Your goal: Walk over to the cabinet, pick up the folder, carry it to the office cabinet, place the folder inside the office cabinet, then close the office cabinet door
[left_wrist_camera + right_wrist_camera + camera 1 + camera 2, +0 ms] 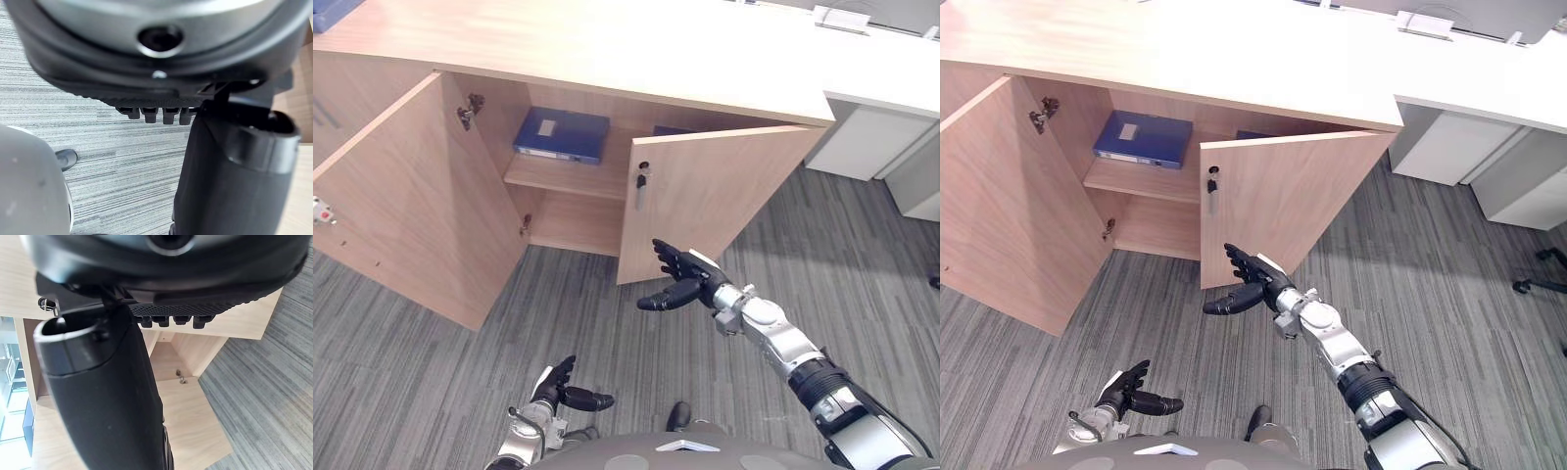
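— Where is the folder sitting?

— You are looking at the blue folder (pixel 562 134) lying flat on the upper shelf (pixel 570 176) inside the wooden office cabinet (pixel 607 59), towards its left side. Neither hand is touching it.

— And the doors?

— The left door (pixel 411 196) is standing wide open, swung out towards the robot's left. The right door (pixel 715 191) is standing partly open, its metal handle (pixel 642 186) showing near the free edge.

— What is the right hand doing?

— Your right hand (pixel 690 277) is reaching out low in front of that right door, near its bottom corner. Its fingers are stretching out straight with the thumb spread, and it is holding nothing. You cannot tell from here whether the fingertips are touching the door.

— And the left one?

— Your left hand (pixel 553 387) is hanging low and close to the robot over the grey striped carpet (pixel 607 333), fingers relaxed and apart, carrying nothing, well apart from the cabinet.
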### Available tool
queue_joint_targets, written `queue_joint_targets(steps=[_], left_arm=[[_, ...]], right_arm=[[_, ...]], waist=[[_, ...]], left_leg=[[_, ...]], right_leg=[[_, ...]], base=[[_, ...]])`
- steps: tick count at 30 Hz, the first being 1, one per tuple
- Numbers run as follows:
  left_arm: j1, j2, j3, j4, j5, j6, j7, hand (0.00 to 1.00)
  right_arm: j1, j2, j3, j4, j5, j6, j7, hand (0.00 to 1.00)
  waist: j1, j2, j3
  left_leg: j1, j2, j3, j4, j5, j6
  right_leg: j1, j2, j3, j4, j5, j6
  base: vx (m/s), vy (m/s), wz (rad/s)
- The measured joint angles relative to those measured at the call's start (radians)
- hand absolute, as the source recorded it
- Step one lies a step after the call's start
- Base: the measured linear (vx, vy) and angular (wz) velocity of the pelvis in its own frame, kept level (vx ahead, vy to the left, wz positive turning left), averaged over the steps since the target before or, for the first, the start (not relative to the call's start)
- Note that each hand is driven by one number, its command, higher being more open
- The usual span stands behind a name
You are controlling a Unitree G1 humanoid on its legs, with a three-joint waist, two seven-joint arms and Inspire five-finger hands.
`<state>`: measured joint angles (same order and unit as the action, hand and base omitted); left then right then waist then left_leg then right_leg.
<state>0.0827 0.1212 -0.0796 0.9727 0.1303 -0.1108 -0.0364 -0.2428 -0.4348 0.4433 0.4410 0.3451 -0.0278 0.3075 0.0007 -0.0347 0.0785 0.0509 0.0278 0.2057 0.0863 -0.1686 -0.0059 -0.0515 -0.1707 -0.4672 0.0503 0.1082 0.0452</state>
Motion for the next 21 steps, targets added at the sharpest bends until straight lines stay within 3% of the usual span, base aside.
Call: queue_joint_targets(steps=[5, 10, 13, 21], left_arm=[[-0.001, 0.001, 0.009, -0.002, 0.0, -0.002, -0.012, 1.0], [-0.005, 0.002, 0.01, -0.004, -0.001, -0.016, -0.019, 1.0], [-0.02, 0.002, 0.012, -0.009, -0.002, -0.016, -0.018, 1.0], [-0.025, 0.004, 0.088, -0.019, -0.022, -0.018, -0.006, 1.0]], right_arm=[[0.034, -0.002, 0.007, -0.021, 0.023, -0.001, 0.04, 1.0], [0.039, 0.007, 0.12, -0.002, -0.027, -0.005, 0.055, 1.0], [0.036, 0.053, 0.169, 0.079, -0.107, -0.007, 0.066, 1.0], [0.025, 0.172, 0.217, 0.227, -0.224, -0.008, 0.057, 1.0]], waist=[[0.011, 0.0, 0.0], [0.032, 0.0, 0.0], [0.077, 0.0, 0.0], [0.14, -0.011, 0.008]], left_leg=[[-0.01, 0.001, -0.023, 0.008, 0.0, 0.0], [-0.045, 0.002, -0.1, 0.042, 0.0, 0.0], [-0.074, 0.002, -0.155, 0.068, 0.0, -0.001], [-0.15, -0.005, -0.307, 0.14, -0.003, -0.005]], right_leg=[[0.007, -0.003, -0.025, 0.0, 0.0, 0.0], [0.028, -0.009, -0.098, 0.001, -0.001, 0.0], [0.041, -0.011, -0.148, 0.003, -0.006, -0.007], [0.071, -0.017, -0.248, 0.036, -0.015, -0.017]], base=[[0.01, 0.003, 0.14], [0.0, -0.022, 0.42], [-0.01, -0.021, 0.51], [-0.03, -0.011, 0.58]])
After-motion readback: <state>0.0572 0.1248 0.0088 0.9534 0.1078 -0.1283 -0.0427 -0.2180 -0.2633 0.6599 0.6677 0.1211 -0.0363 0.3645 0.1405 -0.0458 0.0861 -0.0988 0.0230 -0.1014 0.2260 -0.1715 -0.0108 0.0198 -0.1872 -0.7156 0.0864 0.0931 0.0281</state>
